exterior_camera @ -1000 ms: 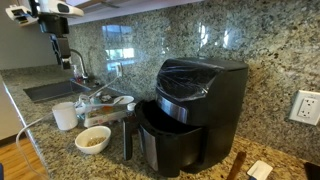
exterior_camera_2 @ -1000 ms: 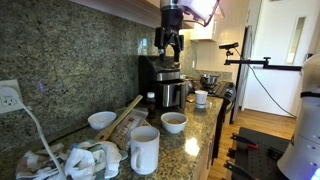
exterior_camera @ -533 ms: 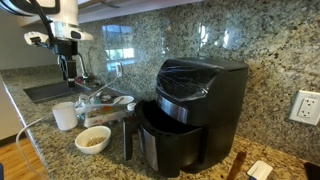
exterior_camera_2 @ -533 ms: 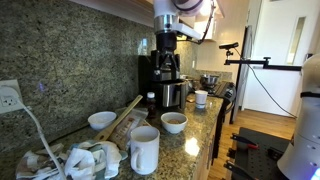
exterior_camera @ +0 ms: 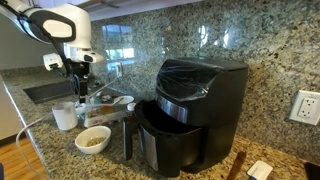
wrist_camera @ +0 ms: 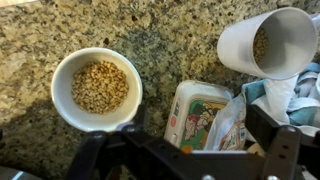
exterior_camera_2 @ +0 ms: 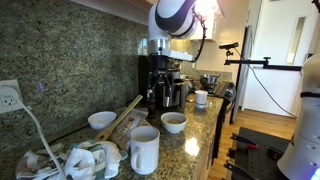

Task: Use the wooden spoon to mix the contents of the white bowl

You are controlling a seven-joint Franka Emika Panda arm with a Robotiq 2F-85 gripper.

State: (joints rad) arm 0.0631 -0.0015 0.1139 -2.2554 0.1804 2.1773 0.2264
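The white bowl [exterior_camera: 93, 139] holds tan grainy contents [wrist_camera: 100, 86] and stands on the granite counter left of the black air fryer; it also shows in an exterior view [exterior_camera_2: 174, 122] and in the wrist view [wrist_camera: 96, 88]. The wooden spoon [exterior_camera_2: 125, 113] lies slanted across the food packets, plainly visible in an exterior view [exterior_camera: 237, 165]; only a tan end shows in the wrist view. My gripper [exterior_camera: 80, 88] hangs open and empty above the packets behind the bowl. It also shows in an exterior view [exterior_camera_2: 166, 85] and in the wrist view [wrist_camera: 182, 142].
The black air fryer [exterior_camera: 190, 110] stands with its drawer pulled out. A tall white cup [exterior_camera: 65, 116] is left of the bowl. A printed food packet [wrist_camera: 197, 112] and a cloth [wrist_camera: 290, 95] lie below my gripper. A second bowl [exterior_camera_2: 102, 121] and a mug [exterior_camera_2: 145, 150] are near the spoon.
My gripper has come down almost straight, and still hangs well above the packets. The bowl, spoon and cup have not moved.
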